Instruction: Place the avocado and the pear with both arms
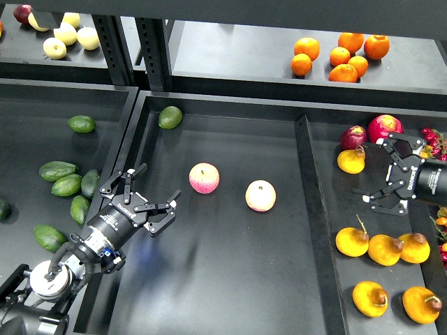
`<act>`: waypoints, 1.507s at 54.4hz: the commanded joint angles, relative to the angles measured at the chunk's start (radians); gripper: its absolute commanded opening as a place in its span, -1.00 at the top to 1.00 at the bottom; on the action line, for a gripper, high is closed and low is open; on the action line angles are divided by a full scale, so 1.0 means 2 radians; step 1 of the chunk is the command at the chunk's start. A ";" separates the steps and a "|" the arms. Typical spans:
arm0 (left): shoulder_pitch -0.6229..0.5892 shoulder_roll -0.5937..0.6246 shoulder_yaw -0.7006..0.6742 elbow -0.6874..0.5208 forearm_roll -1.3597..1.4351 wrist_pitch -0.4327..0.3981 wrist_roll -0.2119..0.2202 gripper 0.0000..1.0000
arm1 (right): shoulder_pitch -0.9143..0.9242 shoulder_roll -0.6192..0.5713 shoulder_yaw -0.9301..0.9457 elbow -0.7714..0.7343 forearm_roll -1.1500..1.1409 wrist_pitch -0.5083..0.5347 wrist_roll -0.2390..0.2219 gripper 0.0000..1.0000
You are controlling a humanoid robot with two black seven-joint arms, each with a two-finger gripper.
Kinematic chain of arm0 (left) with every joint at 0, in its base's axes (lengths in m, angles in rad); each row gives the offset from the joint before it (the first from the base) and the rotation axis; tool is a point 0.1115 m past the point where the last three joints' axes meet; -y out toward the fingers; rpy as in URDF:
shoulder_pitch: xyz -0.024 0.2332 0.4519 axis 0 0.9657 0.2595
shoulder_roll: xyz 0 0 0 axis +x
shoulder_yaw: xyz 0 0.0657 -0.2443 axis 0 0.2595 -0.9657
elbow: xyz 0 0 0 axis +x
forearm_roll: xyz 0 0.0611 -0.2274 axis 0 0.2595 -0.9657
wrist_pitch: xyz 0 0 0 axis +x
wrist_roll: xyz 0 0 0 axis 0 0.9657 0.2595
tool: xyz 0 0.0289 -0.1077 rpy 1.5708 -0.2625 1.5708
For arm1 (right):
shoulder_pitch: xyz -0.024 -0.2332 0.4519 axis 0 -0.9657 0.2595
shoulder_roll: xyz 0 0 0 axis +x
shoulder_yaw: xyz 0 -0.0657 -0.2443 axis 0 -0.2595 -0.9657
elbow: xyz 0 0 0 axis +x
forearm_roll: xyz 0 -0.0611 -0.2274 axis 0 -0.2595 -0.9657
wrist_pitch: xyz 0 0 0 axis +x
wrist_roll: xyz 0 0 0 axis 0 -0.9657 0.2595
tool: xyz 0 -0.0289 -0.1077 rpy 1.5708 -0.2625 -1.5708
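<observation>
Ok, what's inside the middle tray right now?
The middle tray holds two pink-yellow apples and one green avocado in its far-left corner. The open left gripper hangs over its left side and hides a bit of the floor.

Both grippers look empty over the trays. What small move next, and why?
Probably swing the open left gripper left toward the dark green avocados in the left tray. It holds nothing and hangs over the middle tray. The open right gripper is already beside a plump yellow pear.

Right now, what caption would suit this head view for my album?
Two open grippers, left gripper and right gripper, hover over black trays: dark green avocados left, yellow-orange pears right, two pink-yellow apples between.
</observation>
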 commanded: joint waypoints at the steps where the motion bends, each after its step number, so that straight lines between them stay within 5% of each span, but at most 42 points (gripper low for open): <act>1: -0.005 0.000 0.000 0.001 0.000 0.000 0.000 -0.99 | -0.019 0.044 0.073 0.000 -0.001 0.000 0.000 -0.99; 24: -0.008 0.000 0.001 0.002 0.000 0.000 0.000 -0.99 | -0.087 0.227 0.268 -0.001 -0.040 0.000 0.000 -0.99; 42: -0.012 0.000 0.001 0.005 0.000 0.000 0.000 -0.99 | -0.144 0.316 0.320 0.003 -0.047 0.000 0.000 -0.99; 82: -0.004 0.000 0.000 -0.005 0.000 0.000 0.000 -0.99 | -0.268 0.320 0.324 0.065 -0.046 0.000 0.000 -0.99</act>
